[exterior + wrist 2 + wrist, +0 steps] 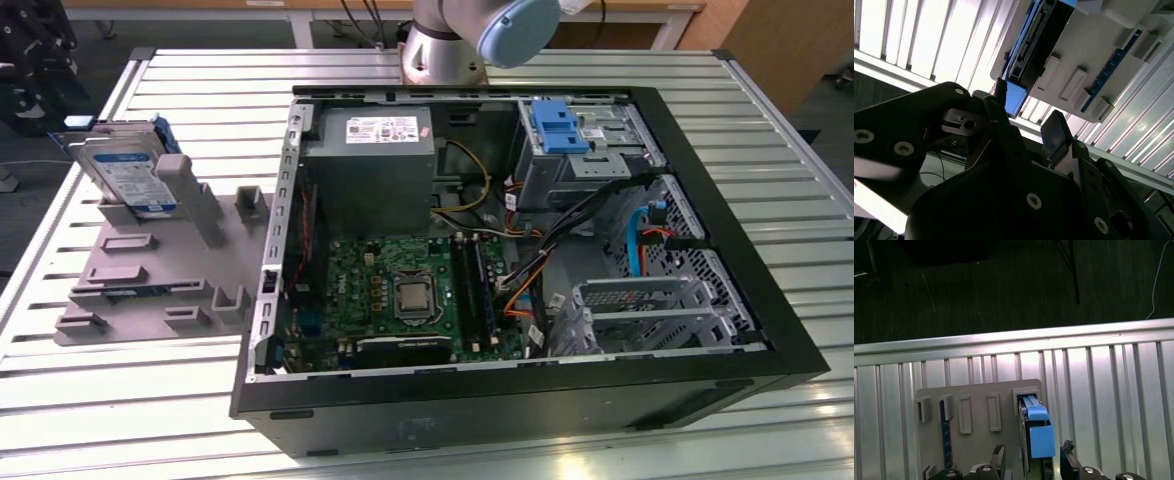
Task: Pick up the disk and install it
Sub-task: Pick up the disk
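Hovering above the disk [1036,432], gripper [1033,456] is hanging open-fingered, gripping nothing | disk is standing upright at grey rack's [160,270] corner by table's [120,400] edge | likely needing fingers [1069,454] centred squarely across its faces.

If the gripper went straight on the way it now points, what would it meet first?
Most likely the disk, standing on edge in the grey holder; its blue end sits in line with the gap of the open gripper. Depth is unclear.
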Controlling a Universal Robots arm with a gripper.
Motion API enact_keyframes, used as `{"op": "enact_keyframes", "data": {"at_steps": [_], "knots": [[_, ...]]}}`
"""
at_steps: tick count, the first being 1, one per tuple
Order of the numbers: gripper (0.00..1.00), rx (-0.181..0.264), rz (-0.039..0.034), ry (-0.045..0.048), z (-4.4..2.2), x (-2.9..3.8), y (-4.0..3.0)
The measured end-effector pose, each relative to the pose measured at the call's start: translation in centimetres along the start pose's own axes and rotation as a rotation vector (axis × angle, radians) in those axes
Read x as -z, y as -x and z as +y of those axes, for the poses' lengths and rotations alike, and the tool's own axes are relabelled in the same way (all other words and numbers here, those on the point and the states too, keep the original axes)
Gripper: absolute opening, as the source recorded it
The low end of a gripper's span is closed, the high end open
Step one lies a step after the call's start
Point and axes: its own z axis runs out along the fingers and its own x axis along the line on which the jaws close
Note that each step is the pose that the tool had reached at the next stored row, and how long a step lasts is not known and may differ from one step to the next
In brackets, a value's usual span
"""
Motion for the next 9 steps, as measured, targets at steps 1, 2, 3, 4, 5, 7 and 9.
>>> {"op": "enact_keyframes", "data": {"at_steps": [1,2,3,4,5,7,9], "knots": [[0.55,0.0,0.0,-0.0001,0.0,0.0,0.0],[0.55,0.0,0.0,-0.0001,0.0,0.0,0.0],[0.55,0.0,0.0,-0.0001,0.0,0.0,0.0],[0.55,0.0,0.0,-0.0001,0.0,0.0,0.0],[0.55,0.0,0.0,-0.0001,0.0,0.0,0.0],[0.55,0.0,0.0,-0.0001,0.0,0.0,0.0],[0.55,0.0,0.0,-0.0001,0.0,0.0,0.0]]}}
